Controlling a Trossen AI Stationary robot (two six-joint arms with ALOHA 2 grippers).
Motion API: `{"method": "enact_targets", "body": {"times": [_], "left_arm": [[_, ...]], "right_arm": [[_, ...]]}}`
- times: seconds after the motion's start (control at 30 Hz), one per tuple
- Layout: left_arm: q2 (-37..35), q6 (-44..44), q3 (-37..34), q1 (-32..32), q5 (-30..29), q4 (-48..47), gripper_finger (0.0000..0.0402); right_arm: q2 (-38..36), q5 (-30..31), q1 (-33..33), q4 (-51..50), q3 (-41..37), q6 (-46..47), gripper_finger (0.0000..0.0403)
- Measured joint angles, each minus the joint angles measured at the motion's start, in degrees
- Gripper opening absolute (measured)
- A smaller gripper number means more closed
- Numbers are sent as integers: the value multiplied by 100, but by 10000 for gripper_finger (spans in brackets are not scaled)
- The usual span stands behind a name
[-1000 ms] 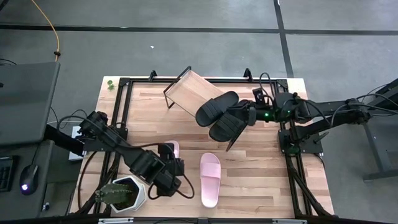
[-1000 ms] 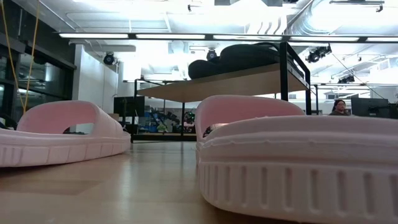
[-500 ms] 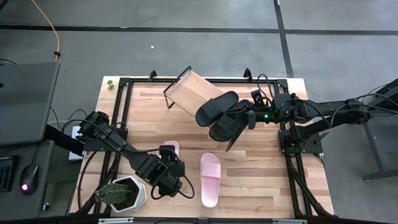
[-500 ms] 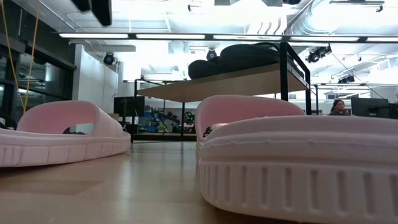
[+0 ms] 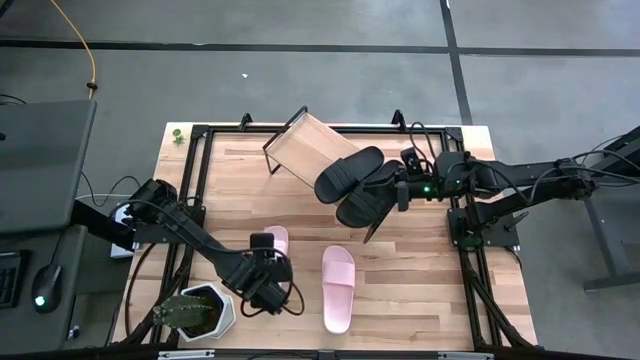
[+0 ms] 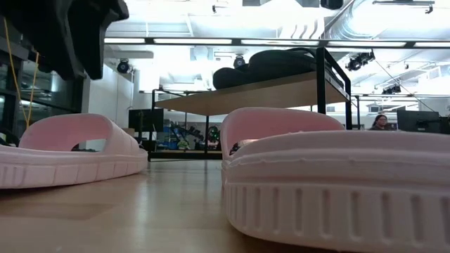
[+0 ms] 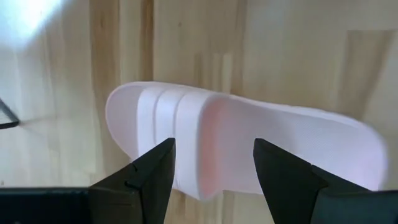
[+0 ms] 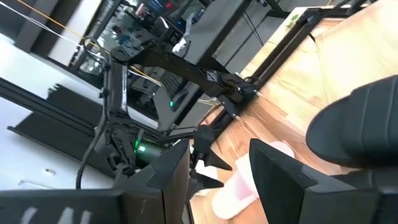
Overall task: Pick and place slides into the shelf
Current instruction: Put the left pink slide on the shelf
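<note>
Left claw (image 5: 266, 262) hangs over the pink slide (image 7: 249, 149) nearest the potted cactus (image 5: 192, 312), fingers (image 7: 152, 177) half open on either side of its strap end, not closed on it; whether the pads touch the foam I can't tell. In the high view that slide (image 5: 277, 238) is mostly hidden under the left arm, only one end showing. Second pink slide (image 5: 338, 288) lies flat on the tabletop (image 5: 410, 285) just beside it, on the side away from the cactus, the two apart. Both black slides are up on the shelf (image 5: 310, 143), the slanted light wood board on a black wire frame at the far side of the tabletop from the cactus: one black slide (image 5: 348, 172) lies across the board's lower edge, the other black slide (image 5: 366, 202) sits right against it, overhanging toward the pink pair. Right claw (image 5: 400, 190) is at the second black slide's end, on the shelf's far side from the cactus; fingers (image 8: 273, 171) stand partly apart with open air between them, holding nothing, and the black slide (image 8: 357, 127) sits off to one side of them. The low view shows both black slides resting on the shelf board (image 6: 281, 88) beyond the two pink ones.
</note>
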Motion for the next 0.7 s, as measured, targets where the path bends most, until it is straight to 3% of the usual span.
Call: {"method": "enact_targets", "body": {"times": [0.37,0.7], "left_arm": [[0,-31,-785,1,-63,707,205],[0,-53,-1070,2,-604,985,205]], "right_arm": [[0,2,0,-4,0,48,158],[0,7,0,-2,0,116,158]]}}
